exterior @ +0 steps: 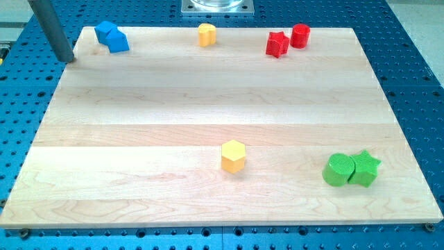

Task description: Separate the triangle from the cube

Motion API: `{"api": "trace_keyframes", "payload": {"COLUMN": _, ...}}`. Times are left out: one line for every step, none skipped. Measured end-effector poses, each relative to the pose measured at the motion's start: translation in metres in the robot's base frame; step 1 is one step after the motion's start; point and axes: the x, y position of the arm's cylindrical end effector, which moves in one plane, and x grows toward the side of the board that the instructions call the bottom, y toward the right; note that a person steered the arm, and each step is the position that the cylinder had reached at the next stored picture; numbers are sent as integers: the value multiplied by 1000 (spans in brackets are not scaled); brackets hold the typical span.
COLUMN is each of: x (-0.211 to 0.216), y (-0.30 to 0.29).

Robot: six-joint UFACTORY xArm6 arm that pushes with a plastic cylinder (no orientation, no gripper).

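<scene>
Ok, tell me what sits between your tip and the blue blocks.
Nothing: in the camera view, only bare board separates my tip at the view's top left from the two touching blue blocks just to its right.

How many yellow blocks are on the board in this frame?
2. One rounded yellow block sits near the view's top edge, centre-left; one yellow hexagonal block sits low, near the centre. Nothing on the wooden board looks able to hide another.

Blue triangle (pixel 105 30) touching blue cube (pixel 118 40).
</scene>
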Motion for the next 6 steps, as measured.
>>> {"api": "trace_keyframes", "payload": {"x": -11, "y": 9}}
{"api": "trace_keyframes", "payload": {"x": -12, "y": 12}}
{"api": "trace_keyframes", "payload": {"x": -12, "y": 12}}
{"api": "trace_keyframes", "payload": {"x": -17, "y": 23}}
{"api": "trace_keyframes", "payload": {"x": -29, "y": 43}}
{"api": "trace_keyframes", "payload": {"x": -30, "y": 63}}
